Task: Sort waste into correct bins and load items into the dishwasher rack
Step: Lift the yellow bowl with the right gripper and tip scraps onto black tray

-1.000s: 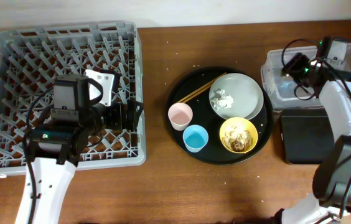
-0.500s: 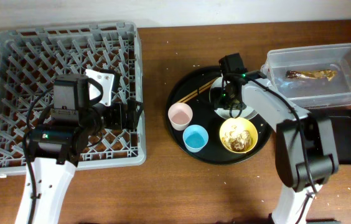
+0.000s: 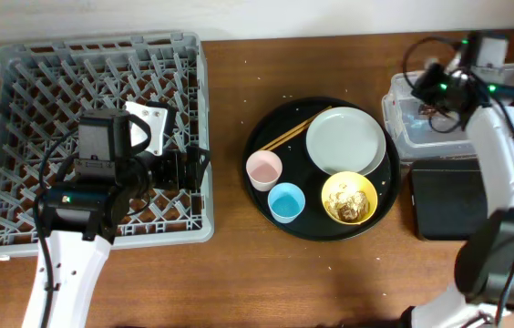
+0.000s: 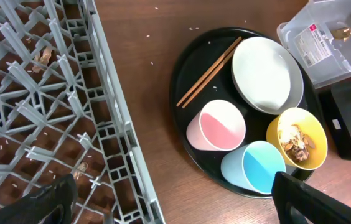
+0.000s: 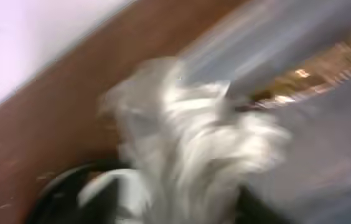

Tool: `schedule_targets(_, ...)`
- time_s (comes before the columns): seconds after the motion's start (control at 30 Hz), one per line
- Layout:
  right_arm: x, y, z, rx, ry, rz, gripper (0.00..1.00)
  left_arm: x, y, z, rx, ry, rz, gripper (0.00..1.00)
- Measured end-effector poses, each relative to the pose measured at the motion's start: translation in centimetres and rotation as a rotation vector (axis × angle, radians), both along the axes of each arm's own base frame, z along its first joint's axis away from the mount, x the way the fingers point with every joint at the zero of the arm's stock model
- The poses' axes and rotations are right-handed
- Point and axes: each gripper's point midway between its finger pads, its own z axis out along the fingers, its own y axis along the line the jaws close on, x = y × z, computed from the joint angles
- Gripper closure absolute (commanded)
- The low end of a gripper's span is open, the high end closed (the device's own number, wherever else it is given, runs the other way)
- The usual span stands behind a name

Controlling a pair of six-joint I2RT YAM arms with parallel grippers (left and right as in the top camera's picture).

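one paper scrap (image 5: 188,137) in right gripper (image 3: 435,91), above clear tub (image 3: 398,123)

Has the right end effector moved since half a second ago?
Yes. The right end effector has left the pale grey-white round plate and moved right, to the clear plastic rectangular tub, carrying crumpled white paper.

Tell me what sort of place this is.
Probably a lab tabletop set up for dish clearing: a wooden table with a grey dishwasher rack, a clear waste tub, and a round black tray carrying a plate and a food-soiled yellow bowl.
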Motion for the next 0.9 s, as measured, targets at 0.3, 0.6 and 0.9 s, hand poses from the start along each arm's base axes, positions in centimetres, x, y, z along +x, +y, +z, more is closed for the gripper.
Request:
schedule_targets(0.3, -11.5, 12.9, 0.7, 0.178, 0.342, 0.379, 0.38, 0.0, 0.0, 0.0, 0.0, 0.0, 0.0, 0.01)
schedule_targets(0.6, -16.1, 20.9, -10.3, -0.112, 0.478, 0.563, 0.74, 0.0, 0.0, 0.1, 0.0, -0.002, 0.0, 0.01)
schedule_targets(0.9, -17.6, 20.3, -13.4, -0.117, 0.496, 0.558, 0.96, 0.0, 0.0, 0.1, 0.0, -0.002, 0.0, 0.01)
